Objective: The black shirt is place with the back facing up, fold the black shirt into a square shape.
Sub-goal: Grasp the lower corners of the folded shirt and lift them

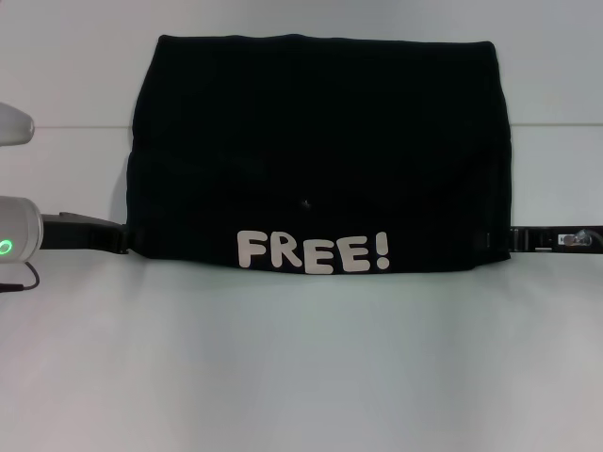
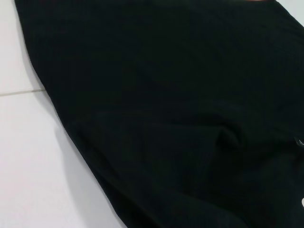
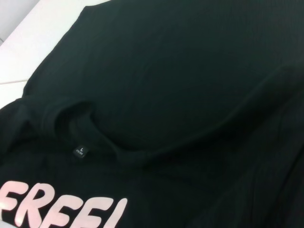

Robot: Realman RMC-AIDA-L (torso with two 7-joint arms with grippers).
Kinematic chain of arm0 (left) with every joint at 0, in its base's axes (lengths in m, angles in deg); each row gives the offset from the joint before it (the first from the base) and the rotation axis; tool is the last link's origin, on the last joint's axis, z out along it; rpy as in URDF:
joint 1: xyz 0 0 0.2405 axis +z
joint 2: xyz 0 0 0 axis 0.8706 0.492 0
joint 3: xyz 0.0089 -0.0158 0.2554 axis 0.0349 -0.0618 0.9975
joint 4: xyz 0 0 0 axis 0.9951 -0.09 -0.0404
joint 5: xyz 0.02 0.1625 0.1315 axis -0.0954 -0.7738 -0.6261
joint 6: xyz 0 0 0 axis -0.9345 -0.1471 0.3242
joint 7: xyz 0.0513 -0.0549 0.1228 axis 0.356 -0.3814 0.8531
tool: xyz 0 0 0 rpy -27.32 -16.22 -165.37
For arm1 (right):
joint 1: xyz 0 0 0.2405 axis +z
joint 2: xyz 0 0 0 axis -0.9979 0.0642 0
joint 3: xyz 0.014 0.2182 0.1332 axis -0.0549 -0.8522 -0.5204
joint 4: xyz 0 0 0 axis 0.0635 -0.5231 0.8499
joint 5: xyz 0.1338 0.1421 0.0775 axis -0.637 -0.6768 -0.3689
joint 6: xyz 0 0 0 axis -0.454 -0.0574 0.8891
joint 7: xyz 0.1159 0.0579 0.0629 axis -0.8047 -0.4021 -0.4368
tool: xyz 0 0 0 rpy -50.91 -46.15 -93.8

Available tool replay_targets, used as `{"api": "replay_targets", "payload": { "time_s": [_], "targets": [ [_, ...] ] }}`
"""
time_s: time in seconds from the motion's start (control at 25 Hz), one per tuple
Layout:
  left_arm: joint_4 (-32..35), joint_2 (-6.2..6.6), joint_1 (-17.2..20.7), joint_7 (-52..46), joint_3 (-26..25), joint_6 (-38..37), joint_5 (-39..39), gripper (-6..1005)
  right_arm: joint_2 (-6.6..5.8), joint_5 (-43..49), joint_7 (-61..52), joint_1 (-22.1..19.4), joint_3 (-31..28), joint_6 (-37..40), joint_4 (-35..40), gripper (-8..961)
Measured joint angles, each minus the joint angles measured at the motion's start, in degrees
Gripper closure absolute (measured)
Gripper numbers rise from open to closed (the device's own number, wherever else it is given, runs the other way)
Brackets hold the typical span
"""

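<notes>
Since the black shirt (image 1: 320,160) lying folded on the white counter (image 1: 301,377) is soft, light and limp, its near corners are the best hold, where the left gripper (image 1: 122,240) and right gripper (image 1: 499,240) sit, jaws' state indiscernible.

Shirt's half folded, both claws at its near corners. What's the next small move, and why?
Probably carry both near corners forward toward the far edge. The black shirt lies as a wide rectangle, not yet a square, with the FREE! lettering along its near edge. The left claw and right claw sit at that edge's two ends, fingers hidden by cloth.
</notes>
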Motion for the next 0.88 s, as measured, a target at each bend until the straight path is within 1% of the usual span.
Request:
{"api": "replay_targets", "payload": {
  "time_s": [0.24,0.44,0.6,0.76,0.8,0.88],
  "targets": [
    [-0.3,0.04,-0.1,0.4,-0.1,0.1,0.0,985,0.16,-0.1,0.0,-0.4,0.1,-0.7,0.0,721],
    [-1.1,0.11,-0.1,0.8,-0.2,0.7,0.0,985,0.36,-0.1,0.4,-0.8,0.0,-1.0,0.0,934],
    [-1.0,0.08,0.0,0.6,-0.4,0.3,0.0,985,0.39,-0.9,1.5,-1.7,-0.6,-0.1,0.6,947],
    [1.3,-0.04,0.7,0.2,-1.3,-4.3,0.2,985,0.01,-3.6,4.2,-3.8,-0.7,3.3,0.8,953],
    [1.3,-0.04,0.7,0.2,-1.3,-4.3,0.2,985,-0.07,-4.6,5.0,-4.7,-0.7,4.6,1.1,953],
    [3.7,0.05,1.7,0.2,-3.9,-10.2,0.5,985,-0.03,-5.9,6.4,-6.6,-0.8,7.6,2.4,953]
  ]
}}
